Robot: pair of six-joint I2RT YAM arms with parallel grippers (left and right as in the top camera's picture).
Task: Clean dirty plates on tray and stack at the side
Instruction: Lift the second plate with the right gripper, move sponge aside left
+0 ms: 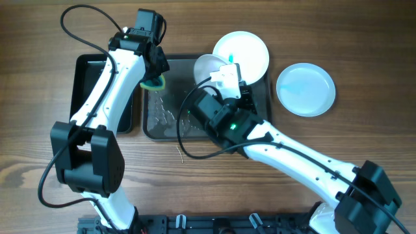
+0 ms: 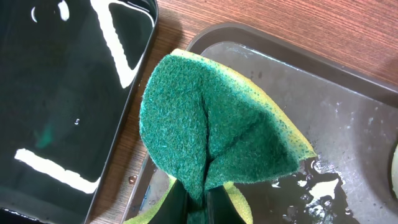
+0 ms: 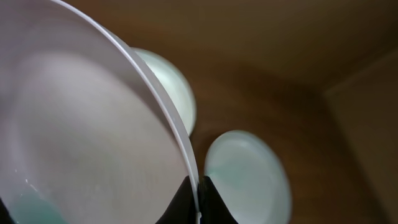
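Clearly the step in hand was moving a plate: the right claw (image 3: 199,200) was pinched on the rim of one tilted plate (image 1: 207,67) above the tray (image 2: 354,106). The left claw (image 2: 200,204) was clamped on a folded green sponge (image 2: 211,124) just beside it, over the tray's left end. To do it well, I judged, the plate should be moved steadily, with its rim held firmly and any drips falling onto the wet tray. A second plate (image 1: 250,52) lay at the tray's far edge, and a third plate (image 1: 305,90) sat on the worktop (image 1: 364,39) to the right. Whether the gripped plate carried a smear was hard to make out: the right arm hid part of it from overhead, and the wrist view was blurred.
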